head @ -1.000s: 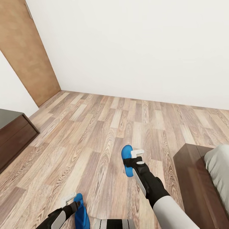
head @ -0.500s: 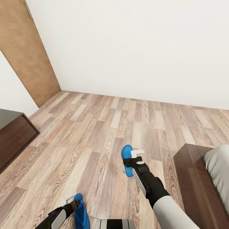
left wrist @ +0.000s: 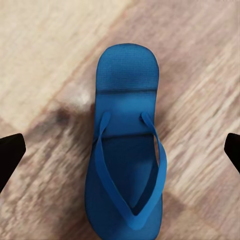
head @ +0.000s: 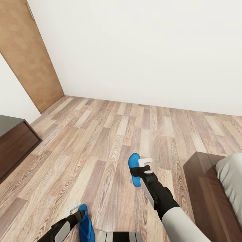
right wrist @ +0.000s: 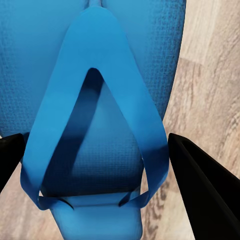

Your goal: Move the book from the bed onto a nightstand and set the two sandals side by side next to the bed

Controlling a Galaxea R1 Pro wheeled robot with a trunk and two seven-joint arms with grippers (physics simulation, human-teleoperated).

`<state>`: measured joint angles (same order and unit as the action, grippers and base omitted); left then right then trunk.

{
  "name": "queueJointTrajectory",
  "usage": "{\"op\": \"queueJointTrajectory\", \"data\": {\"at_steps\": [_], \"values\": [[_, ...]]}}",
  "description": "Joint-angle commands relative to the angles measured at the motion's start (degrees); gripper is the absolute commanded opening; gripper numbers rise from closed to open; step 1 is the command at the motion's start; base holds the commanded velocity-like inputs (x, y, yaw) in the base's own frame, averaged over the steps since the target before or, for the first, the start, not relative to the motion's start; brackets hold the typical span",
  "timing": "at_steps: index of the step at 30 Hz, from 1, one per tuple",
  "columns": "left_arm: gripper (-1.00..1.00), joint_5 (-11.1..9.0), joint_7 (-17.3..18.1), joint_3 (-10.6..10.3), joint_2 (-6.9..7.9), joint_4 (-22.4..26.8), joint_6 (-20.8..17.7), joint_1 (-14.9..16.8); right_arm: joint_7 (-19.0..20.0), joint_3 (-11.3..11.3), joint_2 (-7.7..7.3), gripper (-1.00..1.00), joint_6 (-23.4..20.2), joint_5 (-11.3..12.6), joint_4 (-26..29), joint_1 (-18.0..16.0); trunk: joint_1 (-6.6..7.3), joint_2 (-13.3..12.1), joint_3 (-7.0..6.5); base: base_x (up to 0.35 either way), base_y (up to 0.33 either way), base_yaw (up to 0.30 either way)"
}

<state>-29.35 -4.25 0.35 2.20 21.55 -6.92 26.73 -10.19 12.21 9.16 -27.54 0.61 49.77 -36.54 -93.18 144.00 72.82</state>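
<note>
At the lower left of the head view, the left tool (head: 74,210) hangs just over one blue sandal (head: 86,226) on the wood floor (head: 101,141). In the left wrist view that sandal (left wrist: 127,145) lies flat, and the two dark tips sit far out at both sides, so this tool is spread wide and holds nothing.

Near the middle, the right tool (head: 145,165) is down at the other sandal (head: 135,169). The right wrist view shows something the head view cannot: the strap (right wrist: 95,110) close up, with a dark finger (right wrist: 205,185) on each side, closed against the sandal and gripping it.

At the right edge is the bed (head: 215,188). The two sandals are well apart.

I think the sandal step is in hand. Next, the left tool should close on its sandal too, and both should bring the two together beside the bed.
</note>
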Motion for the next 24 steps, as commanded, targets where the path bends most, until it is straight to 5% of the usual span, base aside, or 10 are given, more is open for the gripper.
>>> {"op": "queueJointTrajectory", "data": {"at_steps": [1,24], "values": [[1.0,-0.4,-0.2,0.0,0.0,0.2,-0.4,0.0,-0.4,0.2,-0.02,-1.0,-0.3,0.1,0.1,0.0,0.01,0.0,0.04,0.0,0.0,0.0],[1.0,-0.4,-0.2,-1.0,0.15,0.2,-0.3,0.0,-0.4,0.2,-0.02,-1.0,-0.3,0.1,0.1,0.0,0.01,0.0,0.04,0.0,0.0,0.0]]}}
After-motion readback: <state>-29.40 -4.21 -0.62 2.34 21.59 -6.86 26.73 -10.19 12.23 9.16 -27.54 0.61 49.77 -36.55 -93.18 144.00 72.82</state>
